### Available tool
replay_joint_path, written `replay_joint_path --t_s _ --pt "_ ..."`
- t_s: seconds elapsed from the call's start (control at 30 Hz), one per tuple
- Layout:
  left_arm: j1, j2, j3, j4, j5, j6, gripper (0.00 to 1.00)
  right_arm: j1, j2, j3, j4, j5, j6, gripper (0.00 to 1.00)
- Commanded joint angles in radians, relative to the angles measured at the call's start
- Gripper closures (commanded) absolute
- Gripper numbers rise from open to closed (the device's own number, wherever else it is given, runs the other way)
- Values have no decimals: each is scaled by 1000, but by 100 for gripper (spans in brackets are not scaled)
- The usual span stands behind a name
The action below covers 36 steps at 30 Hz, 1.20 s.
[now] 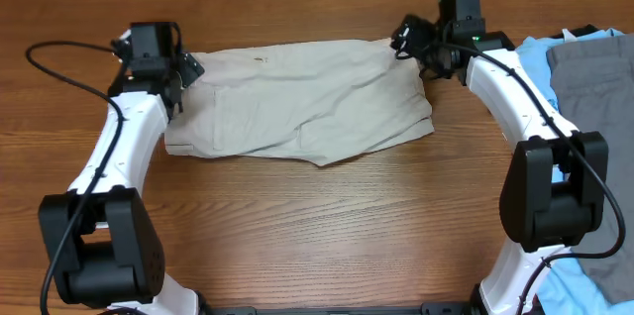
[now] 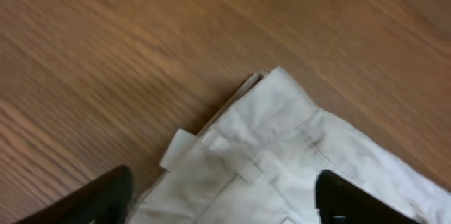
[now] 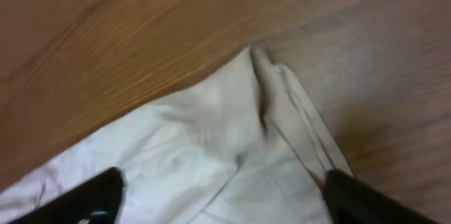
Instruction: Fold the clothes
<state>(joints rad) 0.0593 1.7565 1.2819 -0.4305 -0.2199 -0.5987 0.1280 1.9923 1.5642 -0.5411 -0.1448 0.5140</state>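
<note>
1. Overhead: the shorts (image 1: 297, 102) lie spread flat on the far half of the tabletop (image 1: 317, 226). My left jaws are at their far left corner and my right jaws at their far right corner. I judge I am between folds, with neither corner gripped.
2. Left wrist: my left jaws stand wide open and hold nothing. The waistband corner lies on the wood just ahead of my fingers (image 2: 91, 199). The next move calls for coming down and pinching every layer here.
3. Right wrist: my right jaws are also wide open and empty, with a creased corner ahead of my fingers (image 3: 366, 199). Both grips should close together so the cloth lifts evenly.
4. The surface is bare, smooth wood. A blue T-shirt (image 1: 530, 57) and a grey garment (image 1: 594, 67) lie at the right edge. No room shows beyond.
</note>
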Motion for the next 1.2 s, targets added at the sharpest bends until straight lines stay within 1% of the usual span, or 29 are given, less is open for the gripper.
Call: replay_joint_path --t_s 0.0,0.03,0.07,0.1,0.13,0.17,0.2,0.23,0.27,0.3,0.37,0.5,0.57,0.77,0.9,1.07,1.17 --pt "-4 -81 102 -50 88 149 14 -16 -69 66 -6 -124 -138 0" --pt "-6 -101 121 -83 132 151 18 -17 -88 77 -25 -165 -161 0" --pt "-8 -121 133 -113 180 150 27 -17 -107 85 -51 -195 -171 4" --pt "-9 -137 135 -138 233 150 37 -17 -123 90 -86 -212 -170 14" --pt "-11 -146 135 -161 275 151 47 -17 -136 90 -126 -224 -170 27" --pt "-13 -148 135 -186 307 151 59 -17 -143 90 -164 -225 -169 46" --pt "-15 -148 134 -206 327 151 75 -15 -145 90 -205 -224 -170 68" --pt "-20 -141 130 -225 335 151 88 -14 -145 90 -255 -224 -170 83" --pt "-26 -134 125 -238 337 153 95 -11 -143 86 -292 -224 -170 91" --pt "-33 -122 117 -242 337 161 96 -7 -137 72 -330 -224 -170 96" --pt "-43 -89 105 -234 336 170 96 1 -129 43 -354 -223 -171 96" --pt "-58 15 98 -183 337 174 96 9 -118 -52 -307 -193 -174 96" --pt "-60 72 98 -151 337 174 96 8 -116 -107 -266 -177 -174 96" --pt "-60 212 99 -37 336 181 96 8 -116 -291 -64 -179 -174 96" --pt "-60 272 99 42 336 192 96 8 -116 -381 7 -154 -174 96" --pt "-60 341 99 113 332 192 96 8 -116 -505 68 -39 -173 96" --pt "-60 379 99 137 311 192 96 5 -116 -572 93 56 -137 96"
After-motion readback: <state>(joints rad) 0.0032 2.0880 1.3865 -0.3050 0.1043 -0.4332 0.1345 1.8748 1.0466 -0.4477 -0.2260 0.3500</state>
